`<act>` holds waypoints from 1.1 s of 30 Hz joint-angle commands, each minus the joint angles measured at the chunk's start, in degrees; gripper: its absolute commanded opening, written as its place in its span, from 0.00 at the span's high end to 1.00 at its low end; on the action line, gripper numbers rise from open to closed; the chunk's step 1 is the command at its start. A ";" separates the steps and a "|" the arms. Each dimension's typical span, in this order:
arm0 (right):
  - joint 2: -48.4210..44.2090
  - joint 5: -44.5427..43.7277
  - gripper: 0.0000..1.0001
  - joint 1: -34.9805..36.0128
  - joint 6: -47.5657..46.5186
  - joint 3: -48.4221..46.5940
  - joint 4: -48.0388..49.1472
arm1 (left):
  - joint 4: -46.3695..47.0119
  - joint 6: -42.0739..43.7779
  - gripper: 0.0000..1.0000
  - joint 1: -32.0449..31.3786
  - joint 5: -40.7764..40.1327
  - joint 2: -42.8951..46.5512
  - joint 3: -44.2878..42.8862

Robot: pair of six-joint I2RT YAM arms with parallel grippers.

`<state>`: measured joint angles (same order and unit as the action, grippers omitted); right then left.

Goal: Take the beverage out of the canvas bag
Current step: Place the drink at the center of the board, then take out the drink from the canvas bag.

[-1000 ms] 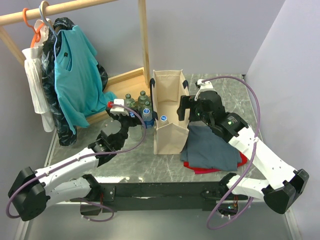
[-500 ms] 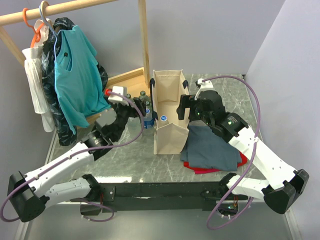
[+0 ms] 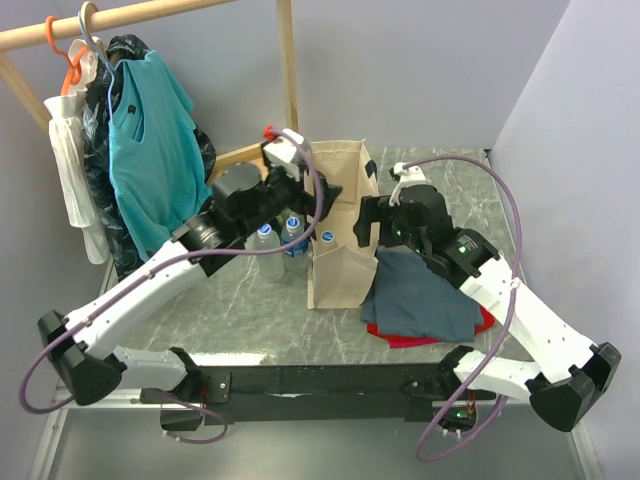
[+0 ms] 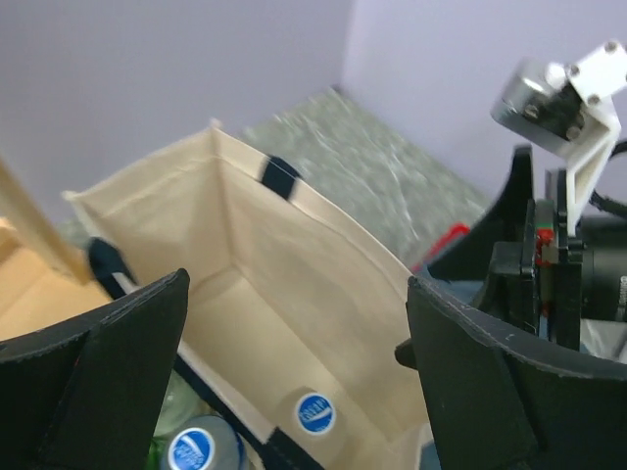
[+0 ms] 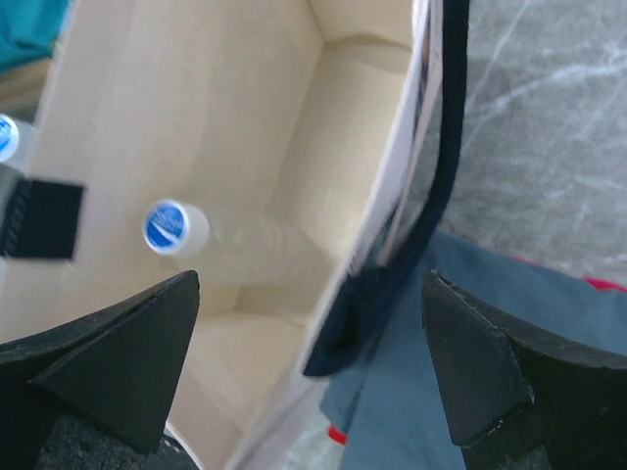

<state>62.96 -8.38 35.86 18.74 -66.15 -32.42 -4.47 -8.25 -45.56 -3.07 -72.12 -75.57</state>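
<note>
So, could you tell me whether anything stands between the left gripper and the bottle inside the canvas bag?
Nothing visible does. The left gripper, jaws open, hangs over the open mouth of the canvas bag, and the blue-capped bottle sits uncovered inside, close to one wall.

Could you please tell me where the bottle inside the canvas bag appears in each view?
Top external: the bottle shows its blue cap near the picture's centre, inside the bag.
Left wrist: bottom centre, low inside the bag.
Right wrist: left of centre.
Shared landmark: the canvas bag.
</note>
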 commanded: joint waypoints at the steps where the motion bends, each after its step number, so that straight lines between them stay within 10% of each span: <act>1: -4.07 0.47 0.00 0.18 -0.90 1.90 -1.76 | -9.13 2.71 0.04 0.12 10.80 -3.37 -5.11; 33: -7.85 12.78 0.00 2.90 -2.84 3.13 -12.84 | -28.05 6.40 0.06 0.03 16.87 -12.34 -14.43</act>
<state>56.29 2.24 37.47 15.77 -63.40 -42.65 -30.57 -3.75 -45.56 12.01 -83.29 -86.48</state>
